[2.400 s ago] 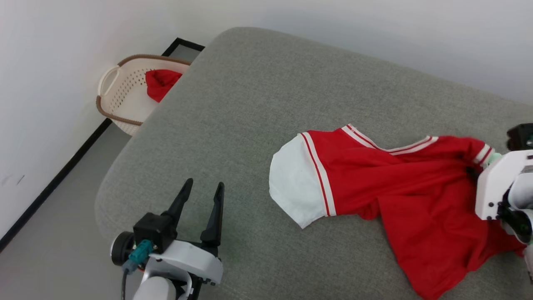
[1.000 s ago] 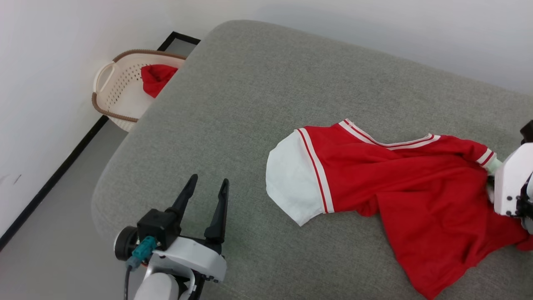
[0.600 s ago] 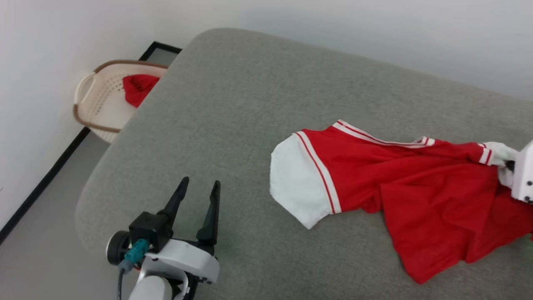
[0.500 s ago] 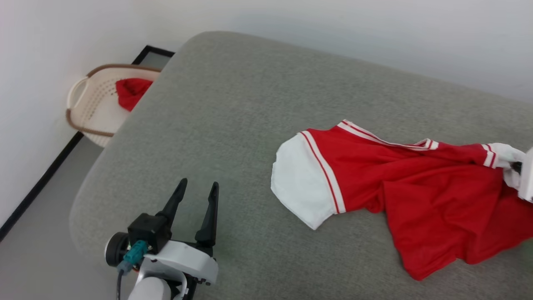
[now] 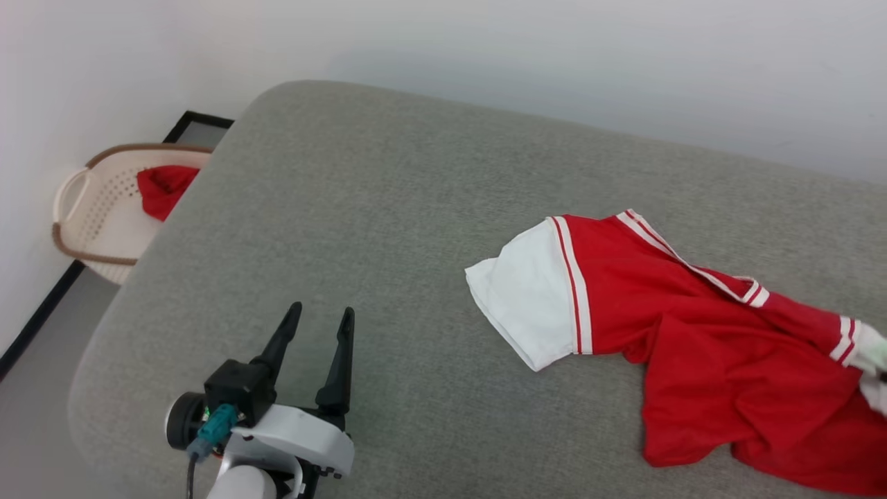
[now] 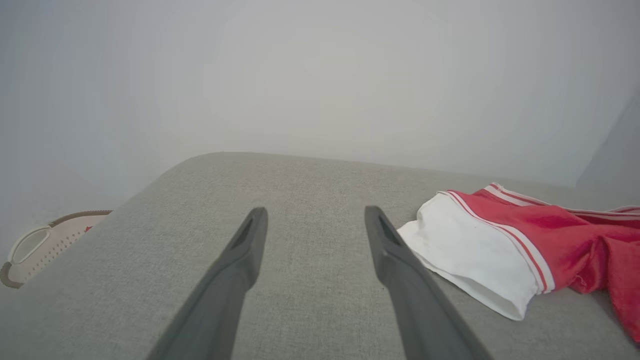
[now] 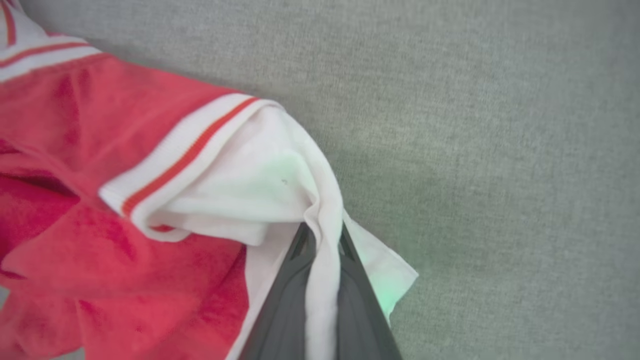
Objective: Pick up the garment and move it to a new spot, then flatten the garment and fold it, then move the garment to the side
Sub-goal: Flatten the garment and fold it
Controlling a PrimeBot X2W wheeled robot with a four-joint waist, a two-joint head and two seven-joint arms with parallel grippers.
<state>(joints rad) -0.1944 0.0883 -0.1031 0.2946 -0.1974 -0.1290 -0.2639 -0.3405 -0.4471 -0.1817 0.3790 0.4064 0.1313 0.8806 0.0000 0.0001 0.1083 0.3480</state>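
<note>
Drag slowly: the right gripper [image 7: 324, 237] is clamped on the shirt's [image 5: 700, 346] white sleeve [image 7: 250, 190] (left gripper [image 5: 317, 326] gapes empty, left of the shirt).

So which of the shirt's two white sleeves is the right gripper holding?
The bunched sleeve at the garment's right end, pinched by the right gripper. The other sleeve lies flat and free, nearer the open left gripper.
</note>
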